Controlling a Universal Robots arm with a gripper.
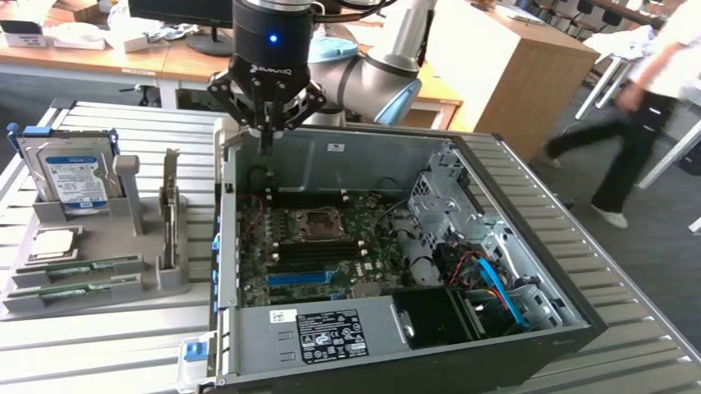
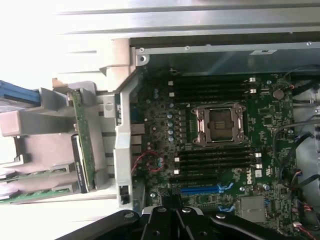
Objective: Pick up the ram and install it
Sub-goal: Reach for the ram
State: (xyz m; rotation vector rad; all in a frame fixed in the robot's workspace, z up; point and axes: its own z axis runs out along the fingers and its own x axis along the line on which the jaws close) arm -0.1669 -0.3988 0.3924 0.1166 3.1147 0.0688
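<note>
Your gripper (image 1: 266,133) hangs closed over the open computer case (image 1: 328,156), well apart from the ram (image 1: 88,268) in its holder (image 1: 104,238).

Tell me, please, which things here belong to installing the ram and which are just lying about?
For the job: ram sticks, lying in the grey holder; gripper, shut, holding nothing, over the computer case; motherboard's memory slots.
Just lying about: hard drive; expansion card; processor chip; a person walking past.

"DELL" on the motherboard (image 2: 226,165)
</note>
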